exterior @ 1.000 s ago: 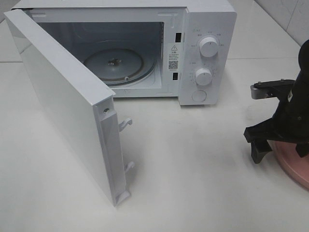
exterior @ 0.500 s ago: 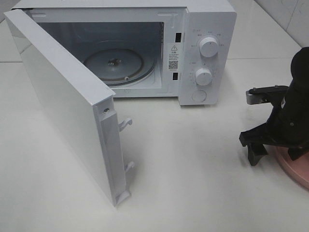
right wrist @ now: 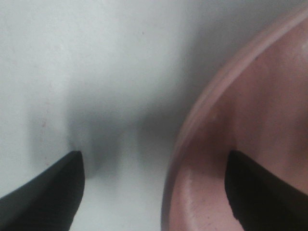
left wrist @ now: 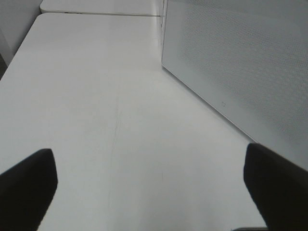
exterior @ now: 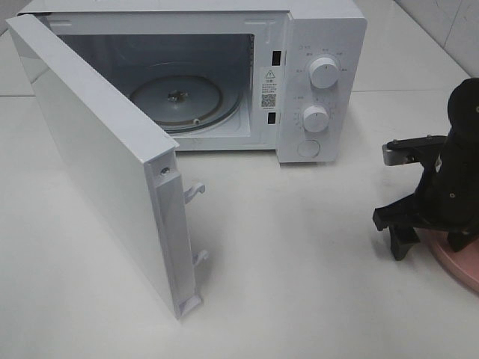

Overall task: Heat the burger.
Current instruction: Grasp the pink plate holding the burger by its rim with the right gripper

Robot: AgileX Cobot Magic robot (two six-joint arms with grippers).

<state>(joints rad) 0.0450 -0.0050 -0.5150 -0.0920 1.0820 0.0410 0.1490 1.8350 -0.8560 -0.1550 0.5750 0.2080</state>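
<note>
The right arm [exterior: 458, 142] was matt black, with a bulky, rounded housing at the top and a small silver-grey metal bracket [exterior: 408, 152] standing out from its side. The right gripper [exterior: 432, 235] ended in black, wedge-shaped fingers [exterior: 403, 238], which its own wrist view showed only as blurred dark tips. The left gripper [left wrist: 154, 192] had two plain black fingertips [left wrist: 29, 187] with blunt, rounded ends.

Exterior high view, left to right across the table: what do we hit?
open microwave door → glass turntable inside the cavity → control knobs → right hand → pink plate at the right edge
</note>
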